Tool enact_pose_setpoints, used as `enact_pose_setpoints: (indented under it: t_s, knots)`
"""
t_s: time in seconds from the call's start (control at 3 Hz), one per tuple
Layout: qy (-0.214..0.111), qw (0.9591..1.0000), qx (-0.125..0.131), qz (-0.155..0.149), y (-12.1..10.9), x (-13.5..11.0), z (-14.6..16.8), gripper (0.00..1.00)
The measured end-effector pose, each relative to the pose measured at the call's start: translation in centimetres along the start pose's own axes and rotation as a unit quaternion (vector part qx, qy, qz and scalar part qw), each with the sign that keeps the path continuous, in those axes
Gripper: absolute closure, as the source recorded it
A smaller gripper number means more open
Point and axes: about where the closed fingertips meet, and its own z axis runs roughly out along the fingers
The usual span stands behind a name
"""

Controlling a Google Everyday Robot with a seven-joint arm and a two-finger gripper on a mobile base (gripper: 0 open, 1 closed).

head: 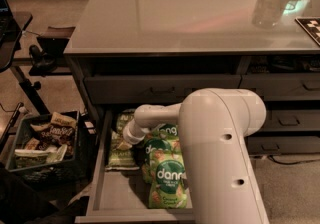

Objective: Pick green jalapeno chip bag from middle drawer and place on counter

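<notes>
The middle drawer [117, 195] is pulled open below the counter [200, 13]. The dull olive-green jalapeno chip bag [119, 157] lies flat at the drawer's left side. My white arm reaches down into the drawer from the right. My gripper [126, 140] is at its tip, right over the middle of the olive bag, and is mostly hidden by the wrist. Brighter green "dang" bags [167, 184] lie just right of it, partly under my arm.
A black basket [75, 160] of assorted snack bags stands on the floor left of the drawer. A dark stand [30, 93] is at the far left. Closed grey drawers [290, 120] are on the right. A clear cup [267, 5] and a checkered board [310, 25] are on the counter's far right.
</notes>
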Motion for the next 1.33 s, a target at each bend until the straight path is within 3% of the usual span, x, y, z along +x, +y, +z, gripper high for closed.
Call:
enact_pose_setpoints:
  t_s: [0.33, 0.67, 1.0, 1.33]
  knots:
    - [-0.01, 0.9998, -0.015, -0.006, 0.7, -0.3, -0.8, 1.0]
    - [-0.04, 0.9983, -0.042, -0.006, 2.0, -0.9, -3.8, 1.0]
    - [-0.084, 0.9948, -0.057, -0.013, 3.7, -1.5, -8.7, 1.0]
    - [-0.157, 0.9861, -0.049, -0.018, 4.8, -1.9, -13.8, 1.0]
